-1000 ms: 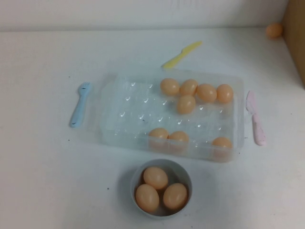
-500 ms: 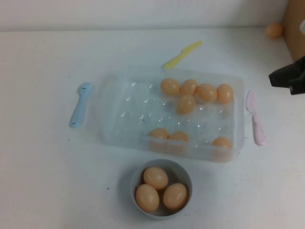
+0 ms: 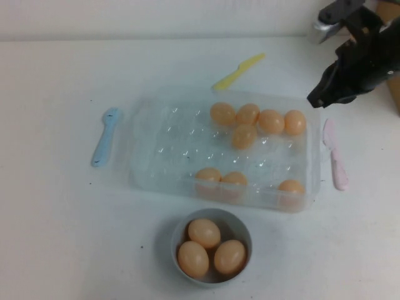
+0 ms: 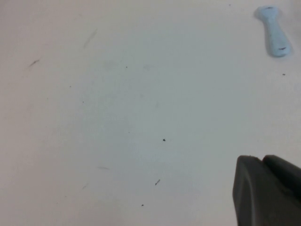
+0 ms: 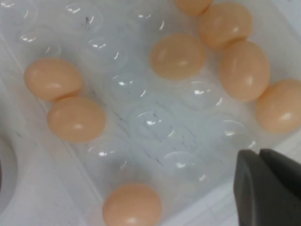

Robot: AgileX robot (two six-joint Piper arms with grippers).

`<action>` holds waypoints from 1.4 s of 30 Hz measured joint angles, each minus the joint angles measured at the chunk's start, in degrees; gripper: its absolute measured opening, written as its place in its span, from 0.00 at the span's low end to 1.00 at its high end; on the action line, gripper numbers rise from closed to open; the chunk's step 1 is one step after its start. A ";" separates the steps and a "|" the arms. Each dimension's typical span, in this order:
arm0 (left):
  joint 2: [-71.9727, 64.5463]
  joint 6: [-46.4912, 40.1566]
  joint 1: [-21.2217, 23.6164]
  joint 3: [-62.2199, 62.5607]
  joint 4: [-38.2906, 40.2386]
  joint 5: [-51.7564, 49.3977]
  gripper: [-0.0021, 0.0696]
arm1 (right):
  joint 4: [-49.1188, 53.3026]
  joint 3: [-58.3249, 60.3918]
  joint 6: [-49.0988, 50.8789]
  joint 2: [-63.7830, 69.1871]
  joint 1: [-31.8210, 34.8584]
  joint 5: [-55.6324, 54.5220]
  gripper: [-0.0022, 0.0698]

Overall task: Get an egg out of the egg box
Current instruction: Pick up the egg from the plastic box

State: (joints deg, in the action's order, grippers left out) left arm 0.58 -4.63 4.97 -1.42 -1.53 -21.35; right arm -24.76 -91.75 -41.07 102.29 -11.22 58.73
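The clear egg box (image 3: 165,147) lies mid-table and holds several peach-orange eggs: a cluster along its far right side (image 3: 270,121) and three along its near edge (image 3: 234,180). My right gripper (image 3: 314,100) hangs shut and empty just beyond the box's far right corner, close to the rightmost egg (image 3: 295,122). In the right wrist view the shut fingertips (image 5: 261,157) sit over the box's edge, with the box floor (image 5: 150,122) and its eggs (image 5: 245,69) below. My left gripper (image 4: 263,162) is shut over bare table, out of the high view.
A grey-white bowl (image 3: 212,212) with three eggs stands in front of the box. A blue spatula (image 3: 105,136) lies left of the box and shows in the left wrist view (image 4: 273,30). A yellow knife (image 3: 238,70) lies behind it, a pink knife (image 3: 334,155) to its right.
My right arm has entered the high view from the right and moved down and left to the box's far right corner. It now covers the loose egg at the back right.
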 joint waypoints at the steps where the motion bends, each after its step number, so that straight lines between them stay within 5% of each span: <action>1: 0.00 0.00 0.00 0.00 0.00 0.00 0.02 | 0.10 -1.07 0.04 1.36 -0.62 0.09 0.01; 12: 0.00 0.00 0.00 0.00 0.00 0.00 0.02 | 8.93 -8.41 0.48 12.00 -7.72 -3.40 0.06; 20: 0.00 0.00 0.00 0.00 0.00 0.00 0.02 | 9.16 -9.79 0.48 16.72 -7.81 -8.29 0.67; 23: 0.00 0.00 0.00 0.00 0.00 0.00 0.02 | 9.16 -9.94 0.48 17.66 -7.81 -12.41 0.78; 42: 0.00 0.00 0.00 0.00 0.00 0.00 0.02 | 9.16 -10.07 0.57 23.40 -7.81 -20.17 0.70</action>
State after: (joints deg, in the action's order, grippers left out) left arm 0.58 -4.63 4.97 -1.42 -1.53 -21.35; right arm -15.60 -101.82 -40.50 125.69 -19.03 38.56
